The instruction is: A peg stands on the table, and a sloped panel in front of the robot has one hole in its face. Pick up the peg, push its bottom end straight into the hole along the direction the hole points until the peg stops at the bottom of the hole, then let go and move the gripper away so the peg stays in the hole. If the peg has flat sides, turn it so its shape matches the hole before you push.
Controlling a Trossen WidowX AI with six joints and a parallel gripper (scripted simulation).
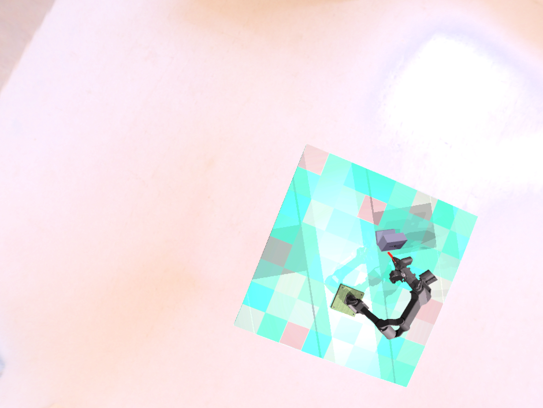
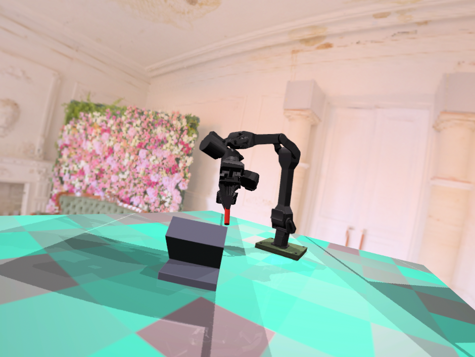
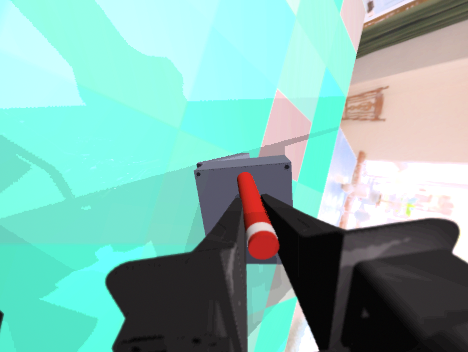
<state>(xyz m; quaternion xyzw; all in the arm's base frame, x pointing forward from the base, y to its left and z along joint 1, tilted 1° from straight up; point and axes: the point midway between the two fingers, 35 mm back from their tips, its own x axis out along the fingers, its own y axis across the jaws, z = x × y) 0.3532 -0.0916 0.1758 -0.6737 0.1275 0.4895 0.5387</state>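
Observation:
My gripper [image 3: 251, 202] [image 2: 229, 203] [image 1: 394, 259] is shut on a round red peg [image 3: 252, 205] [image 2: 227, 216] [image 1: 390, 254] with a white band near its top end. The peg's lower end points at the grey sloped panel [image 3: 217, 190] [image 2: 195, 239] [image 1: 391, 239]. In the wrist view the peg's tip lies over the panel's face and hides the hole. In the exterior view the peg hangs just above the panel's upper back edge. I cannot tell whether the tip touches the face.
The arm's base plate [image 2: 281, 248] [image 1: 343, 300] stands on the teal chequered table [image 2: 326, 318] [image 1: 285, 219], behind and to the right of the panel. A low step [image 2: 188, 274] juts from the panel's foot on the camera side.

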